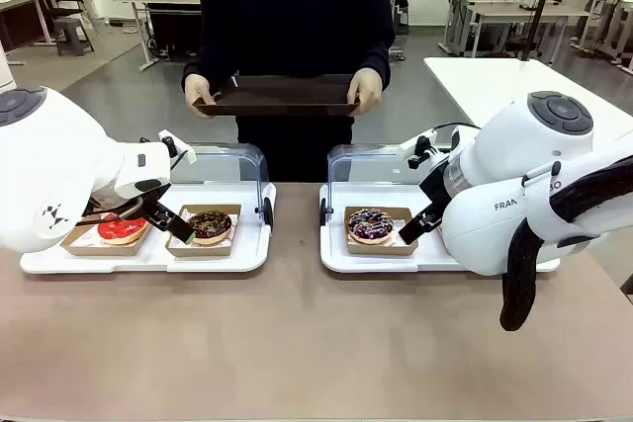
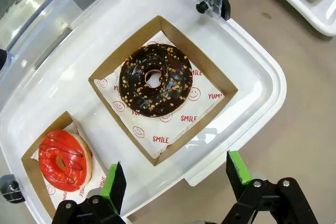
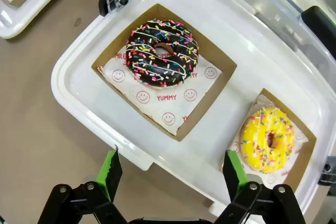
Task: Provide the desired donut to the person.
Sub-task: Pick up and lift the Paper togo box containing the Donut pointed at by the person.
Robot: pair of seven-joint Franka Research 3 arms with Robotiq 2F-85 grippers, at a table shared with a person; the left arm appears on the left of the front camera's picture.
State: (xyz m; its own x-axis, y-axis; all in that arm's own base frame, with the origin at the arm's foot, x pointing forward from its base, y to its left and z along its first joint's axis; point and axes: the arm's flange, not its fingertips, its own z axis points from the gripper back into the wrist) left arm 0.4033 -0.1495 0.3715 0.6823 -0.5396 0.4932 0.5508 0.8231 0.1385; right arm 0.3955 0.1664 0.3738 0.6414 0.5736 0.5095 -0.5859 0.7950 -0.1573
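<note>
Front view. Q: Where are the donuts (image 1: 210,225)?
A: Four, boxed, in two trays (image 1: 148,262) at the tabletop's (image 1: 297,343) far edge; the person's (image 1: 297,7) choice is unclear. The left gripper (image 2: 176,162) and right gripper (image 3: 171,155) hang open above. Likely soft, sticky: grip a box (image 2: 205,59) wall.

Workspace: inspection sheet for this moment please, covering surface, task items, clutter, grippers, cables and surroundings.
Surface: brown table carrying the left tray and right tray, both white, clear lids raised.
Job's things: red donut and chocolate nut donut boxed in the left tray; sprinkle donut and yellow donut boxed in the right tray; person holding a dark serving tray with both hands.
Clutter: nothing seen.
Grippers: left gripper open, empty, above the left tray's edge; right gripper open, empty, above the right tray's edge.
Cables: black sleeved cable looping off the right arm.
Surroundings: work tables behind the person.
</note>
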